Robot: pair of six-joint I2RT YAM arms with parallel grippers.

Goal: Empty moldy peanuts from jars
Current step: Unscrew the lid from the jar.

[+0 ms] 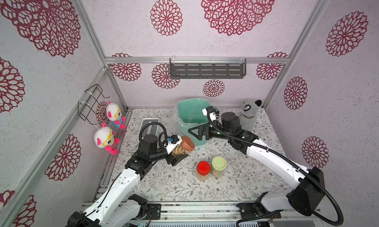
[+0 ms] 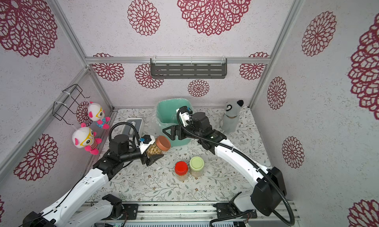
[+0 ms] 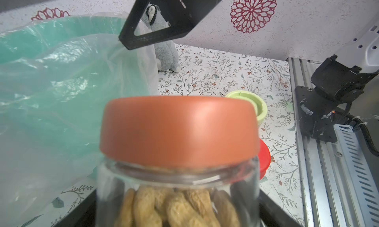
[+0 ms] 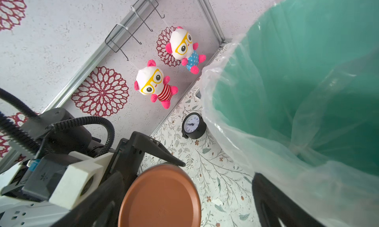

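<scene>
My left gripper (image 1: 178, 152) is shut on the glass body of a brown-lidded jar (image 1: 184, 146), held tilted off the table with its lid (image 3: 178, 131) facing the mint-green bin (image 1: 184, 111). Moldy peanuts (image 3: 174, 207) fill this jar. My right gripper (image 1: 191, 131) is open in front of the bin, just beyond the brown lid (image 4: 160, 197). That lid shows between its fingers, nearer one finger, with a gap to the other. The red-lidded jar (image 1: 203, 168) and the pale green-lidded jar (image 1: 219, 164) stand upright side by side on the table, both holding peanuts.
The bin (image 2: 167, 111) has a loose clear plastic liner (image 4: 235, 113). A grey plush animal (image 1: 249, 115) stands at the back right. A white-grey box (image 1: 150, 126) and a small black clock (image 4: 193, 125) sit left of the bin. Two plush dolls (image 1: 113, 115) hang on the left wall.
</scene>
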